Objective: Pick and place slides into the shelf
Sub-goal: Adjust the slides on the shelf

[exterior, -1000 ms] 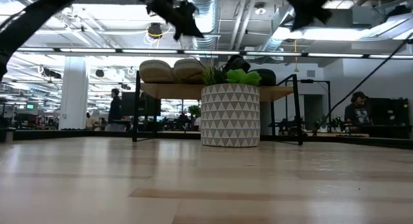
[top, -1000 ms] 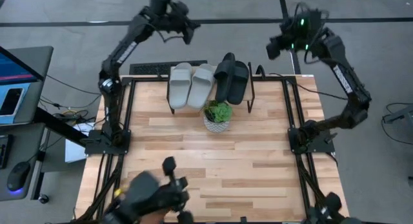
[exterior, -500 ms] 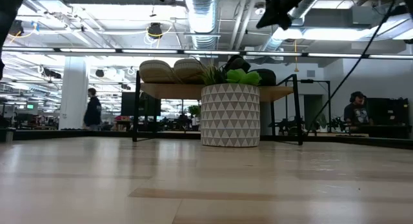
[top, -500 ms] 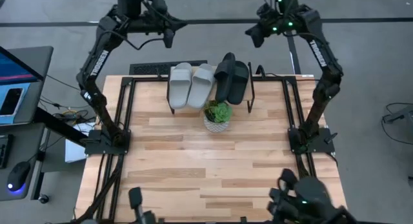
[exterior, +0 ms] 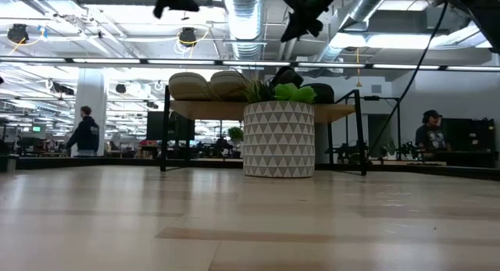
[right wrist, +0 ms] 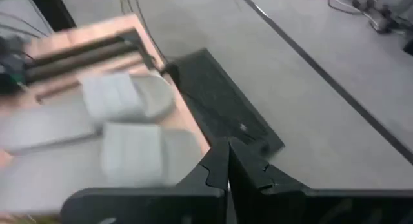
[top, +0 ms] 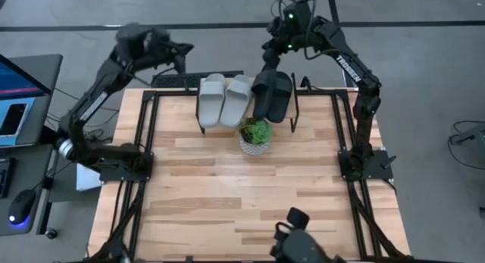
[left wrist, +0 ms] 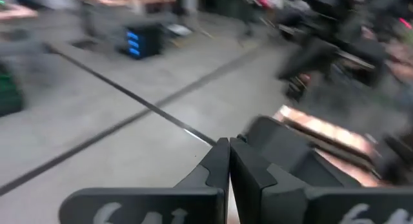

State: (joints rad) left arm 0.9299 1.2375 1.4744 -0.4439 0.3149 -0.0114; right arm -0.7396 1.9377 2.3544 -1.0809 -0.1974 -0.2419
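Two light grey slides (top: 223, 98) and two black slides (top: 273, 93) lie side by side on the shelf (exterior: 344, 112), a low wooden plank on black legs at the table's far edge. In the low view the grey slides (exterior: 207, 86) and the black slides (exterior: 291, 77) rest on top of the plank. My left gripper (top: 180, 55) hangs shut in the air beyond the table's far edge, left of the grey slides. My right gripper (top: 267, 57) hangs shut just beyond the far ends of the black slides, high above them (exterior: 301, 17). Neither gripper touches anything.
A white patterned pot with a green plant (top: 255, 136) stands on the table right in front of the shelf. A dark mat (right wrist: 219, 101) lies on the floor behind the table. Black frame rails (top: 148, 142) run along both table sides. A dark blurred object (top: 299, 240) shows at the near edge.
Both grippers have swung toward the table's left while staying high and shut. My left gripper has gone from above the grey slides' far ends to just beyond the table's far edge, left of the grey slides. My right gripper has come from the far right corner to the black slides' far ends.
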